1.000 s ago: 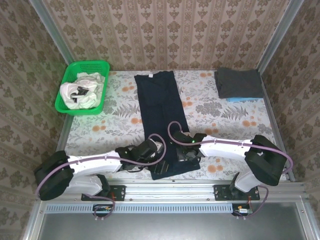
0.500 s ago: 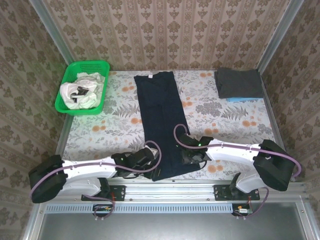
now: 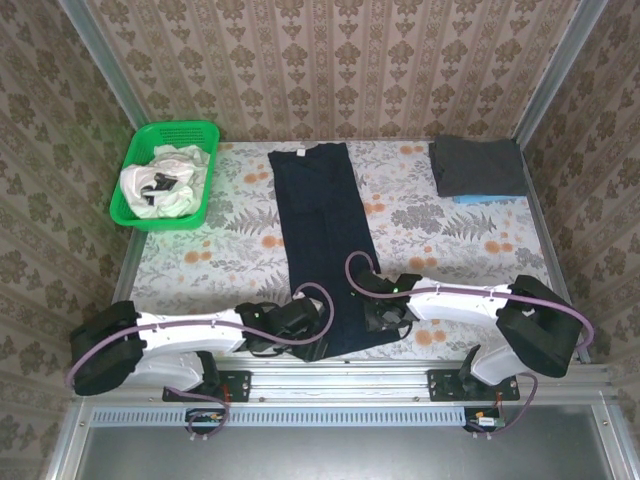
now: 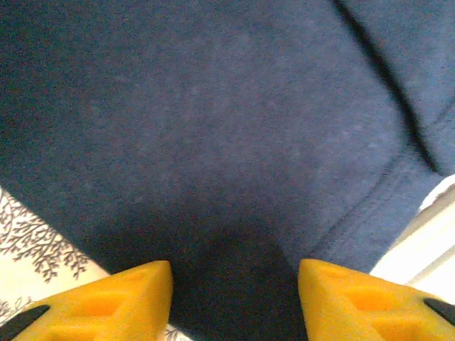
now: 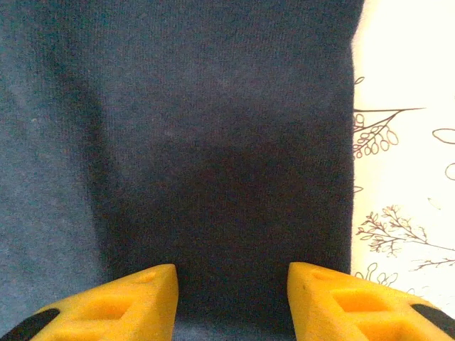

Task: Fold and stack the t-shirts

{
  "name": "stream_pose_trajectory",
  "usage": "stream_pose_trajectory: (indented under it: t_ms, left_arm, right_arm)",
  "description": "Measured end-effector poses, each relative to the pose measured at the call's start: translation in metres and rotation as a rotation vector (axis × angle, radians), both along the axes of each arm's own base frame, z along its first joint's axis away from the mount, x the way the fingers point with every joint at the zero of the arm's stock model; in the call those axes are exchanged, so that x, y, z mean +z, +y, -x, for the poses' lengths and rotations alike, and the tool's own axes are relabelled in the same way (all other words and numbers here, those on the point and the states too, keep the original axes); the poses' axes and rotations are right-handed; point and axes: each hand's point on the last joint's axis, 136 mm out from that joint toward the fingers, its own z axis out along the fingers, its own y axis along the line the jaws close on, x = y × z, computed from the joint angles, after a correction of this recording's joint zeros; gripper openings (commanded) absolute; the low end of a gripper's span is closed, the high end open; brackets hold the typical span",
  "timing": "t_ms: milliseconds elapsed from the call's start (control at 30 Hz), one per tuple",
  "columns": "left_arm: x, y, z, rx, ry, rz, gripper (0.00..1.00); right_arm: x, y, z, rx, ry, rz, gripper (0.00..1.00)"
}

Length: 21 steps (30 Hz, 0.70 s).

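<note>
Up close, both jaws sit half open over the long dark navy cotton t-shirt [image 3: 318, 230] on the flowery table [image 3: 450, 235], holding nothing. From above, I see crumpled white t-shirts [image 3: 160, 185] in the green plastic basket [image 3: 133, 216].

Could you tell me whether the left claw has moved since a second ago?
Yes. The left claw has moved closer to the metal rail at the table's near edge, over the navy t-shirt.

Both arms reach low and inward; left pincer [image 4: 234, 284] and right pincer [image 5: 232, 283] stand with jaws parted
</note>
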Motion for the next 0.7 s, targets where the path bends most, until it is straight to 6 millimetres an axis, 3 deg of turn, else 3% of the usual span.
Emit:
stream_pose_trajectory:
  t_ms: [200,467,533,700]
  left_arm:
    - [-0.006,0.008,-0.009,-0.033,-0.024,-0.084,0.00]
    - [0.000,0.029,-0.021,-0.002,-0.057,-0.083,0.00]
    - [0.006,0.036,-0.021,0.014,-0.082,-0.051,0.00]
    - [0.023,0.048,-0.022,0.096,-0.143,0.098,0.00]
  right_arm:
    - [0.000,0.002,-0.004,-0.015,0.001,0.012,0.42]
    - [0.000,0.006,-0.006,-0.031,-0.007,-0.006,0.28]
    - [0.000,0.005,-0.004,-0.037,-0.007,-0.014,0.22]
    - [-0.001,0.008,-0.006,-0.045,-0.011,-0.029,0.15]
